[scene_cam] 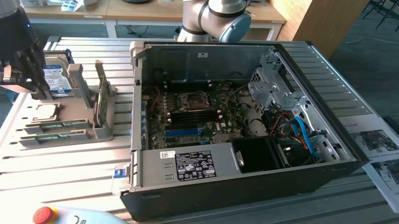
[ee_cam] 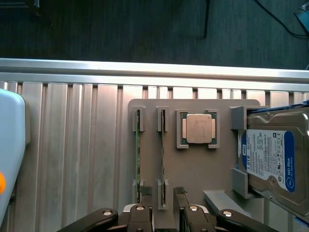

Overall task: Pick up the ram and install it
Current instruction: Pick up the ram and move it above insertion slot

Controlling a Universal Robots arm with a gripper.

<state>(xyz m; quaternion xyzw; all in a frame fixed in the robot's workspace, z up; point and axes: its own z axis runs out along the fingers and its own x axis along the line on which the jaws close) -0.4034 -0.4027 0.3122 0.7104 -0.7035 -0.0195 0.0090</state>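
Two rams, thin green sticks, stand on edge in slots of a grey holder (scene_cam: 103,133) at the exterior view's left: one ram (scene_cam: 60,125) and a second ram (scene_cam: 55,136). The wrist view sees them edge-on, as ram (ee_cam: 162,154) and ram (ee_cam: 137,154). My gripper (scene_cam: 28,86) hangs above the holder, open and holding nothing. In the wrist view the gripper (ee_cam: 164,215) has one dark finger on either side of the line of the first ram, without touching it. The open computer case (scene_cam: 349,154) shows the motherboard with black memory slots (scene_cam: 187,120).
On the same holder lie a square silver processor (ee_cam: 198,129) and a hard drive (ee_cam: 273,159) with a blue-white label. A white pendant with a red button (scene_cam: 45,214) sits at the table's front edge. Ribbed aluminium table (scene_cam: 68,168) surrounds the case.
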